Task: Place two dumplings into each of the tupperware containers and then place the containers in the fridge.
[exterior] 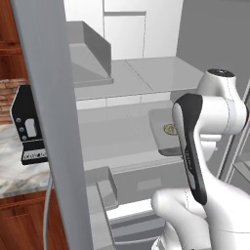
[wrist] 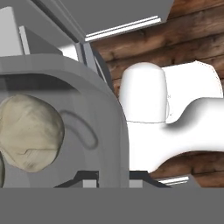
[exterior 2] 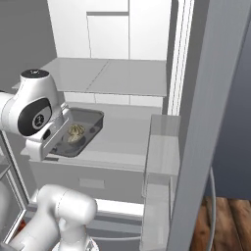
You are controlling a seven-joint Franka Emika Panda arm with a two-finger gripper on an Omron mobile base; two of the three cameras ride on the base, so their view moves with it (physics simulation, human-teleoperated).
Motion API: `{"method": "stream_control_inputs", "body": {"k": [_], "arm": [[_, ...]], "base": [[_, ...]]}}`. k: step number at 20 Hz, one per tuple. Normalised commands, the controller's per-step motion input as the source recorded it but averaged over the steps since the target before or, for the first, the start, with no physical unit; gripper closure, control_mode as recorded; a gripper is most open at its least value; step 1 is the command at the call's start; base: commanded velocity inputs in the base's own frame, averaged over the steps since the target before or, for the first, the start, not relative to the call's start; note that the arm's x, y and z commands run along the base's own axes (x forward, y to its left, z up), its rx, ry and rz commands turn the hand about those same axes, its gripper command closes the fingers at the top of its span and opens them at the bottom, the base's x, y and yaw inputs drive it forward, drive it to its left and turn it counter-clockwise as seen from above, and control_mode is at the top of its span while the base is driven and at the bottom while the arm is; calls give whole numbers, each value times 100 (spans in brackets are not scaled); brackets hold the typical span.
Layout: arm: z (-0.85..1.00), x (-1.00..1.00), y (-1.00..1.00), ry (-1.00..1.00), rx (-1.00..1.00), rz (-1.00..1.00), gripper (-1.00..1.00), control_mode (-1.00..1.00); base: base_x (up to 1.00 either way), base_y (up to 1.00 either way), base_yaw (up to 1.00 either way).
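Straight ahead stands the fridge, door swung wide, pale grey shelves and a drawer front inside, door bins on the open door at the right edge of the right base view. White arm reaches in from the base, hand low in front of the middle shelf. The gripper holds up a tupperware container, grey, shallow, rounded corners, in the air in front of the shelf on the arm's side; the left base view shows the same tub partly behind the forearm. Inside it lie dumplings, tan and mottled; two, I think, though they blur together from the base. Hand view is close up: one dumpling rests on the tub floor, a sliver of a second at the left edge. Fingers are clearly apart and seem pinched on the container's near rim, though the tips themselves are hidden. Left of the fridge, a dark appliance sits on a marble surface.
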Motion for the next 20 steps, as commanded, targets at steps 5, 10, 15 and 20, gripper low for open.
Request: {"method": "stream_control_inputs", "body": {"k": [5, 10, 15, 20], "arm": [[0, 0, 0, 0, 0, 0, 100, 100], [-29, 1, 0, -2, 0, 0, 100, -100], [-93, 0, -18, 0, 0, 5, 100, -100], [-55, 36, -11, -9, 1, 3, 100, -100]], "base": [[1, 0, 0], [1, 0, 0], [0, 0, 0], [0, 0, 0]]}}
